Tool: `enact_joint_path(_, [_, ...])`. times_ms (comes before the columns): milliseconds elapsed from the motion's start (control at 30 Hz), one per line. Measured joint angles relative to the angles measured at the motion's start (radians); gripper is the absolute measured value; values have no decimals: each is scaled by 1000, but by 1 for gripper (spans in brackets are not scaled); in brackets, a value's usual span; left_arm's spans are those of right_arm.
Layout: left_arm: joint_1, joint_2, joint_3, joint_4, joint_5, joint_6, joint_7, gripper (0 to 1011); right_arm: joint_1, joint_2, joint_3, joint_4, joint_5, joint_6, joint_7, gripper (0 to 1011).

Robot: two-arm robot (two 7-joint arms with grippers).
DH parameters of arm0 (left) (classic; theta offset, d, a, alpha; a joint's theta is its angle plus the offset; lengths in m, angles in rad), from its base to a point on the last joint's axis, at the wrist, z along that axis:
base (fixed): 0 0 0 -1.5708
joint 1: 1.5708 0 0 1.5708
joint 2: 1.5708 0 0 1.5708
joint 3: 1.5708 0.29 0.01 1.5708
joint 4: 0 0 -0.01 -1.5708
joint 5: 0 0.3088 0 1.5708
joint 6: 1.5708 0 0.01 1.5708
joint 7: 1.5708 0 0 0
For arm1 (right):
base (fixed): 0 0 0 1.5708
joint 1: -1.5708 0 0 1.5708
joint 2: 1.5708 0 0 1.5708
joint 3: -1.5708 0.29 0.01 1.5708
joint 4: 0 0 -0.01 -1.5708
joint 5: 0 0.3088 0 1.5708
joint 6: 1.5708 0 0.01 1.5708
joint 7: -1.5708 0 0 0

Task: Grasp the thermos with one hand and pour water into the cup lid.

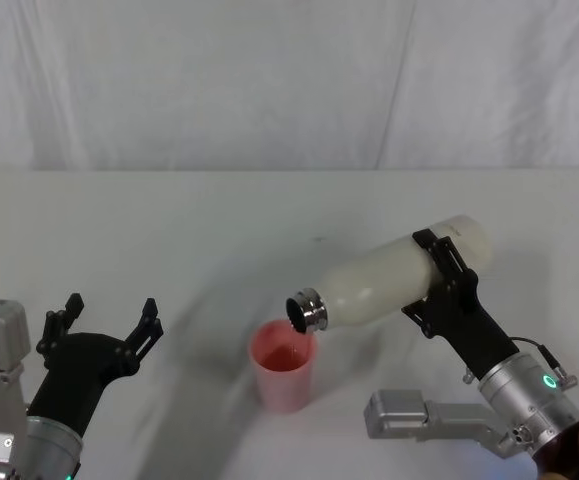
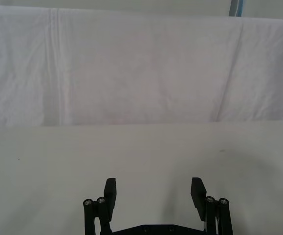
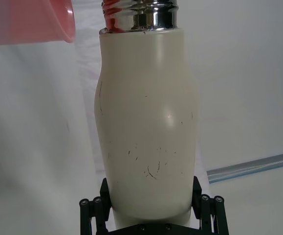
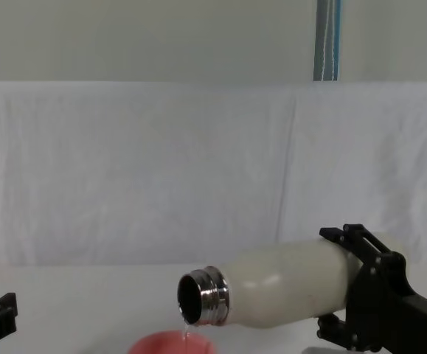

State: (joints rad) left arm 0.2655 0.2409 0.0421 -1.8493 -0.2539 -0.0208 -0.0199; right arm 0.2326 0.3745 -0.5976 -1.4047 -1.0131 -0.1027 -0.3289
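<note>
The right claw (image 1: 447, 282) is clamped around the lower body of the thermos (image 1: 399, 276), on the far side of the cup lid (image 1: 285, 365) and to its right. The thermos is held tilted close to horizontal, its steel neck (image 1: 307, 311) directly above the cup lid's far rim. In the chest view a thin stream of water (image 4: 186, 332) falls from the neck into the cup lid. The cup lid stands upright on the white surface (image 1: 219, 230).

The left claw (image 1: 104, 320), fingers apart and holding nothing, hovers well to the left of the cup lid.

Judgement: pouring is in progress. To do it well, keep the tilt shallow, hold the neck over the cup lid's centre rather than its rim, and right the thermos before the level nears the brim.

A white cloth backdrop (image 4: 161, 169) hangs beyond the cup lid.
</note>
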Motion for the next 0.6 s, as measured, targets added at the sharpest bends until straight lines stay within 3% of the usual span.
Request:
enact_joint_path(167, [0,0,0,0,0,0,0,1001,-7,-2,11,-9,26,-9,14,957])
enact_joint_path(600, [0,0,0,0,0,0,0,1001,-43,-28,80,-51,193,-63,109,957])
